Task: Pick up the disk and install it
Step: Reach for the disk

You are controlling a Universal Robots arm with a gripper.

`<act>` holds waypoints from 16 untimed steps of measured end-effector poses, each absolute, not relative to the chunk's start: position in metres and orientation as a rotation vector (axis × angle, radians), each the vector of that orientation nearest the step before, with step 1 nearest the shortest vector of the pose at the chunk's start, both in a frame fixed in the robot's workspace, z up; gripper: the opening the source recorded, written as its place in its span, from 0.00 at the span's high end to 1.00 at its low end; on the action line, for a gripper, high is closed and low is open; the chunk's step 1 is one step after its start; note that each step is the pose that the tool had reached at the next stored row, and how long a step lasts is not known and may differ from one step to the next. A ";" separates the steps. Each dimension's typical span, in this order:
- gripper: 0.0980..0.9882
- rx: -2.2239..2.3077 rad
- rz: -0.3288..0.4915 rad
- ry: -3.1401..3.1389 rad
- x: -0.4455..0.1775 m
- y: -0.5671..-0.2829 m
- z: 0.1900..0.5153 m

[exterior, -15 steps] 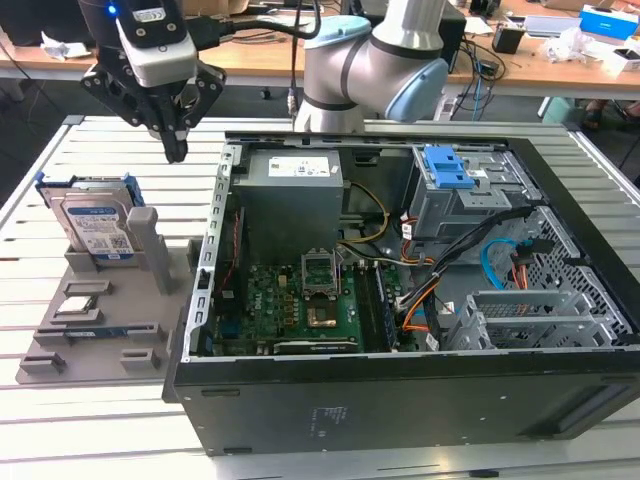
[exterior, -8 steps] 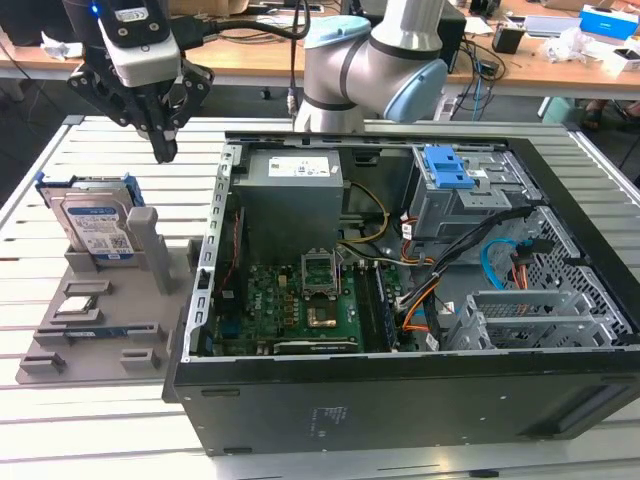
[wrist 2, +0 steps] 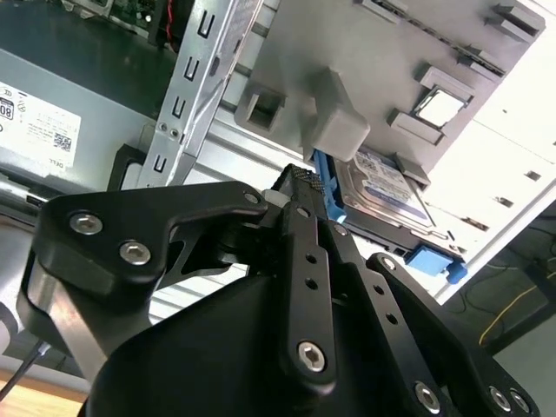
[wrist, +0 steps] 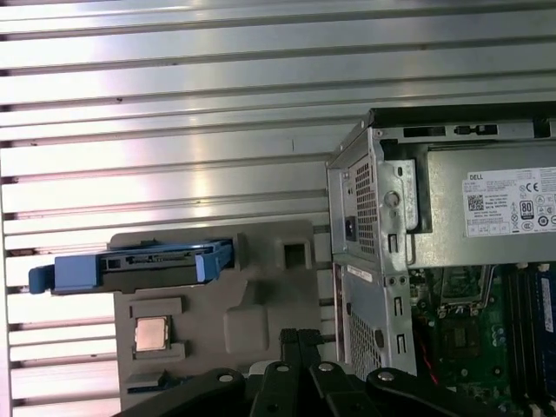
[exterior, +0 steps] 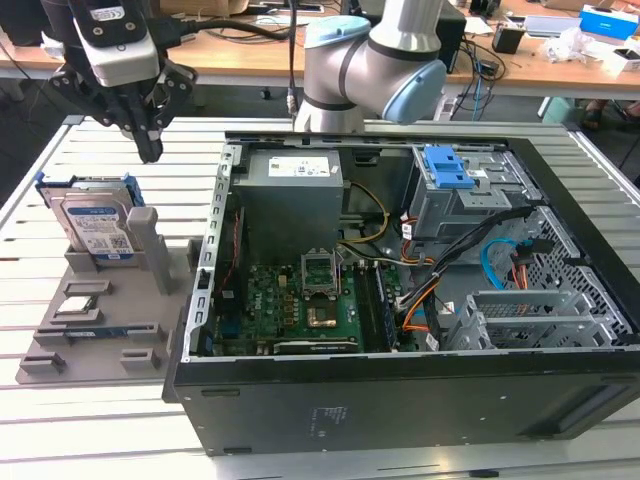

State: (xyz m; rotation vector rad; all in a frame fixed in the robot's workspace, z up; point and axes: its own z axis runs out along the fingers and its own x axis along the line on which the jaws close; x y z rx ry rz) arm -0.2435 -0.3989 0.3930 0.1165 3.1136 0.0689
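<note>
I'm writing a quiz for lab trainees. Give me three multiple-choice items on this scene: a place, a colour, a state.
1. Where is the disk? A) in the drive bay B) standing in the grey holder C) on the floor
2. Its side rails are: A) red B) green C) blue
3. The computer case is: A) open B) closed C) upside down

1 B: it stands on edge in the holder, beside the case. 2 C: blue plastic frames the drive. 3 A: the motherboard shows.
</note>
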 end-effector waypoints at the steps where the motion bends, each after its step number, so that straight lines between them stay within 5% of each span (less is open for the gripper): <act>1: 0.99 0.117 0.069 3.114 -0.246 -0.399 0.393; 16: 0.99 0.117 0.069 3.114 -0.265 -0.399 0.393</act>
